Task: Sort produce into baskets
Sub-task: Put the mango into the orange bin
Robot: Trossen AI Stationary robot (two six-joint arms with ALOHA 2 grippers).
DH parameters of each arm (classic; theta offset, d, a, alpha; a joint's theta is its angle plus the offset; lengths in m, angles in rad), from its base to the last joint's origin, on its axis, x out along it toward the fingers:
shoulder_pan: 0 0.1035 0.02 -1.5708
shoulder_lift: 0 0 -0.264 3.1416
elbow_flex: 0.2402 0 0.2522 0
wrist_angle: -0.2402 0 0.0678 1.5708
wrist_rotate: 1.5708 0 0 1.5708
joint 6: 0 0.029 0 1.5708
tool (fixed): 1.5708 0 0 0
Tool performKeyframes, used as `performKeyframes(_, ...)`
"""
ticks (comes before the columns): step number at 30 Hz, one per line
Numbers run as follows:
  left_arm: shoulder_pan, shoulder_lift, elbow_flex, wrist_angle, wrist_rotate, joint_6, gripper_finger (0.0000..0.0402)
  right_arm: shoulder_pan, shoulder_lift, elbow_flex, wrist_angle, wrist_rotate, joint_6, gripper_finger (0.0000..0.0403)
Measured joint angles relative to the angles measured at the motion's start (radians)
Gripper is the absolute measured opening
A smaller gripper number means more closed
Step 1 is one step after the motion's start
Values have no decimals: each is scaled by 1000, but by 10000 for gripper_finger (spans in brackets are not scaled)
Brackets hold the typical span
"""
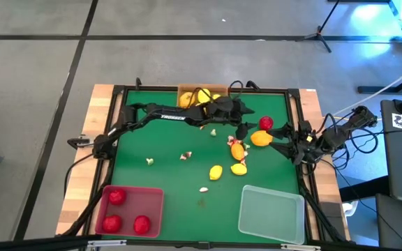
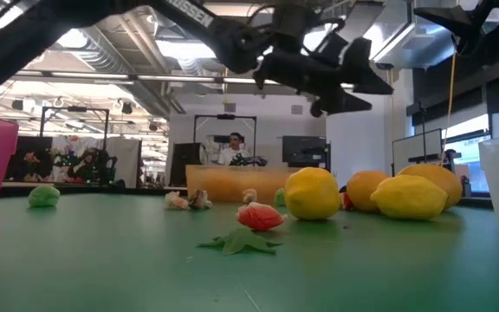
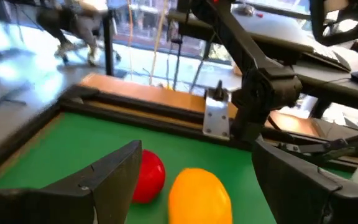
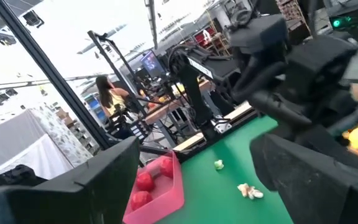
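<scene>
High view: green table (image 1: 159,174) w/ three baskets. Red basket (image 1: 155,199) at near-left corner, 3 red fruits (image 1: 116,197) inside. Clear basket (image 1: 271,213) at near-right, nothing visible in it. Orange-tan basket (image 1: 185,89) at far edge, mid, yellow fruits (image 1: 187,100) in it, partly hidden by left arm. Left arm reaches from left side across far part of table; left gripper (image 1: 244,125) sits above the felt just beside a red fruit (image 1: 265,123) and an orange fruit (image 1: 260,138). Right gripper (image 1: 279,148) at right edge, pointing in toward that orange fruit, not touching. Mid-table: two yellow fruits (image 1: 239,169), close together, plus an orange piece (image 1: 237,150) and small whitish bits (image 1: 185,155) scattered apart.

Low view: left gripper (image 2: 336,82) hangs off the table, above the fruit, holding nothing. Yellow fruit (image 2: 312,192) and more yellow/orange ones at right on felt; small red bit just behind a green leaf (image 2: 248,238) in front. Green piece (image 2: 44,197) far left. Person seated in room behind.

Left wrist: fingers (image 3: 114,177) spread wide, nothing between them gripped; red fruit (image 3: 148,176) and orange fruit (image 3: 199,196) lie on felt beyond the gap, touching or nearly so.

Right wrist: fingers (image 4: 104,177) spread, empty. Red basket (image 4: 157,186) w/ red fruits seen across table, whitish bit (image 4: 249,191) on felt. Left arm blocks the view's far side. Person visible in room beyond.
</scene>
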Motion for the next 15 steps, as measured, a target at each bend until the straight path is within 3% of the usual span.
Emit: performKeyframes(15,-41,182,209,-12,20,-6,301,0,0,0,-2,-8,3,337)
